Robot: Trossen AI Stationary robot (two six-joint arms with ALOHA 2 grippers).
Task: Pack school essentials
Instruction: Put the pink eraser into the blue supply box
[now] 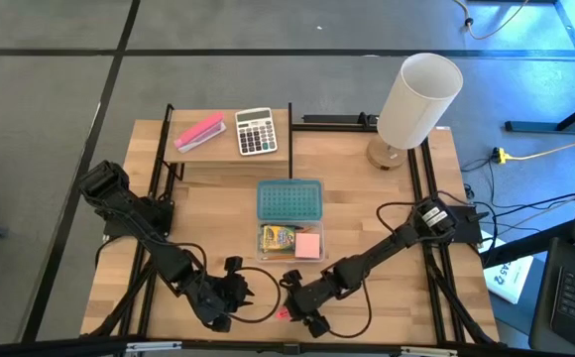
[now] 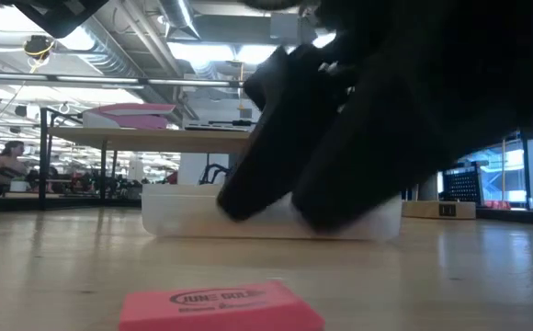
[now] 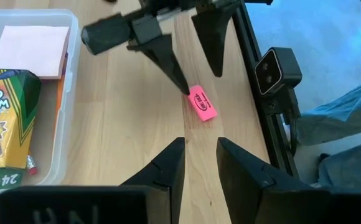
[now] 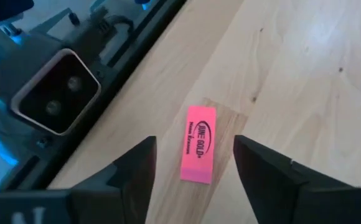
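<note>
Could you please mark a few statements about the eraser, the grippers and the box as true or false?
1. The pink eraser lies on the table, outside the clear box. True.
2. The right gripper is shut on the eraser. False: it hangs open over it.
3. The crayon box lies inside the clear box. True.
4. The calculator is in the clear box. False: it sits on the raised shelf.
5. The left gripper holds the sticky-note pad. False: it is open and empty.

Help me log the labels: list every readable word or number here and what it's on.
"ONE GOLD" on the pink eraser; the smaller line under it is too blurred.
"24" on the crayon box; its larger lettering is cut off.
Calculator keys: too small to read.
</note>
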